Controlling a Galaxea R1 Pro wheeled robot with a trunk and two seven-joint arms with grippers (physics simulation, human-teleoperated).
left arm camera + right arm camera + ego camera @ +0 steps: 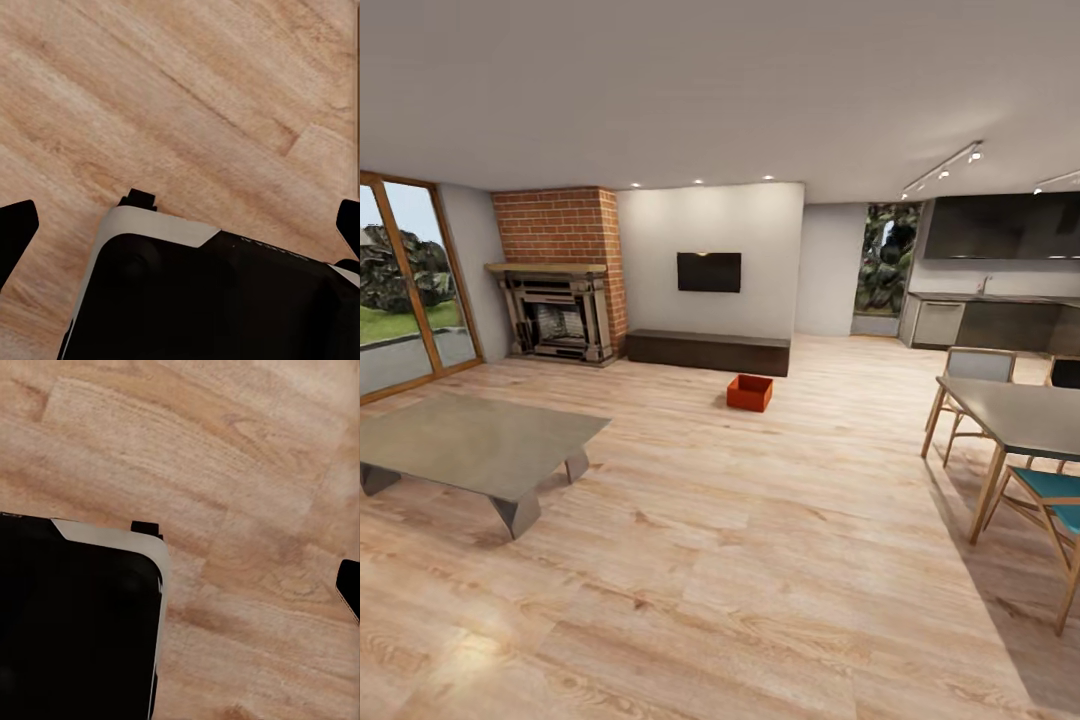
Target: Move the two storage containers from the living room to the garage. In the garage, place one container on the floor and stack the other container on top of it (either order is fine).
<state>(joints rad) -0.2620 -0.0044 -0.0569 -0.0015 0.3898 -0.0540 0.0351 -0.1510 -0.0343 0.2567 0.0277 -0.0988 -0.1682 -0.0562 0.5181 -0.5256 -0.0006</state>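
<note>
One orange-red storage container (749, 392) is sitting on the pale wood floor (760, 560) of the living room, centre of the head frame, just in front of the long dark cabinet (707, 351) under the TV (709, 271). It is probably waiting there untouched for pickup.

The left end effector (180, 225) is hanging over bare planks, tips at both frame edges, so spread wide and empty. The right end effector (349, 589) is showing one tip at right edge; width cannot be told. Both are pointing down beside the robot's dark base (217, 300), likely tucked for driving. The container is lying well apart from both, far ahead.
</note>
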